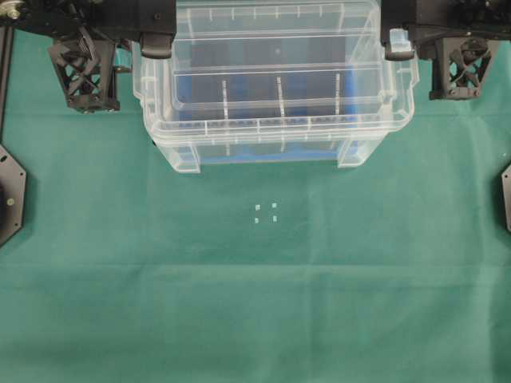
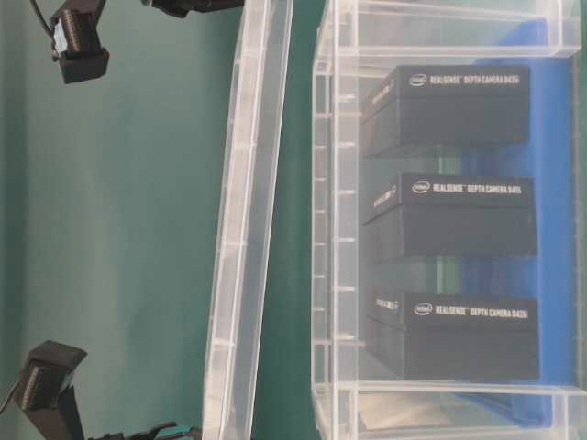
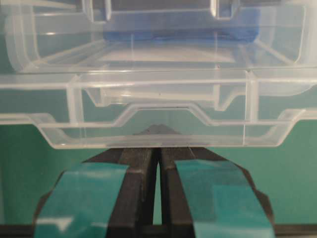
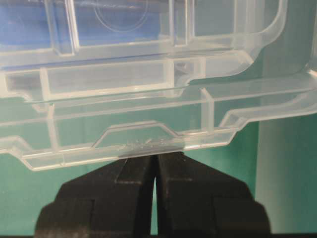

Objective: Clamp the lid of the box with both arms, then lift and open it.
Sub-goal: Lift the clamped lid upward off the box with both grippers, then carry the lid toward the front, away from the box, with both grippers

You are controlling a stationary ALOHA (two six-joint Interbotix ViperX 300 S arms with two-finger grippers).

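The lid [image 2: 246,229] is already clamped and raised: the table-level view shows it apart from the box [image 2: 440,229], tilted and separated from the rim by a gap. The box sits at 12 o'clock on the green counter [image 1: 255,303]. The left hand [image 3: 158,148] and right hand [image 4: 154,161] are each pressed together, pinching a lid end; judging from this, only setting it down remains.

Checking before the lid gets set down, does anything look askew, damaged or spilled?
The lid hangs clear of the box, slightly tilted, held at its ends by the left gripper and right gripper. No damage or spill shows.
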